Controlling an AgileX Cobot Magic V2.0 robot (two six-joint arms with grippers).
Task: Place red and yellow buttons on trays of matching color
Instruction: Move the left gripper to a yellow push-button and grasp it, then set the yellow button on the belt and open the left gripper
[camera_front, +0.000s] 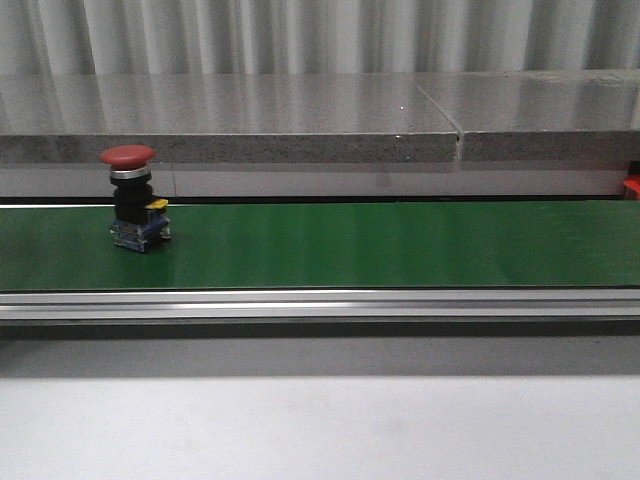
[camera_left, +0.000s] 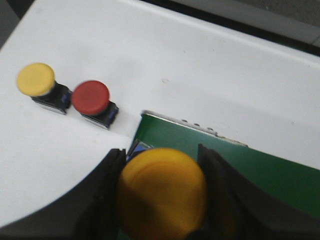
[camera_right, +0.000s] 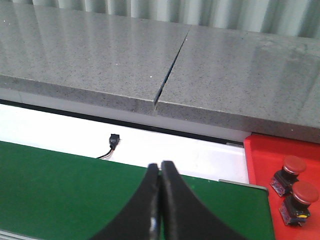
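Standing upright on the green conveyor belt (camera_front: 380, 245), toward its left end in the front view, is a red mushroom-head push button (camera_front: 132, 197); its red cap sits on a black body with a blue-and-yellow contact block at the base. An aluminium rail (camera_front: 320, 303) borders the belt's near edge, a grey stone ledge (camera_front: 230, 120) runs behind it, and a sliver of the red tray (camera_front: 631, 186) shows at the far right edge. Neither arm appears in this view.

Left wrist view: the left gripper (camera_left: 161, 200) is clamped on a yellow push button (camera_left: 162, 192), its two dark fingers (camera_left: 107, 195) pressed against either side of the yellow cap, above the end of the green belt. On the white table surface (camera_left: 200, 75) beyond the belt end stand two further buttons, a small yellow-capped button (camera_left: 36, 80) and, just beside it, a red-capped button (camera_left: 91, 97), both upright on dark bases.

Right wrist view: the right gripper (camera_right: 160, 200) has its black fingers pressed together with nothing between them, over the green belt. The red tray lies just past the belt end and holds two red push buttons (camera_right: 292, 192), side by side. A small black cable plug (camera_right: 114, 139) lies on the white surface between belt and stone ledge.
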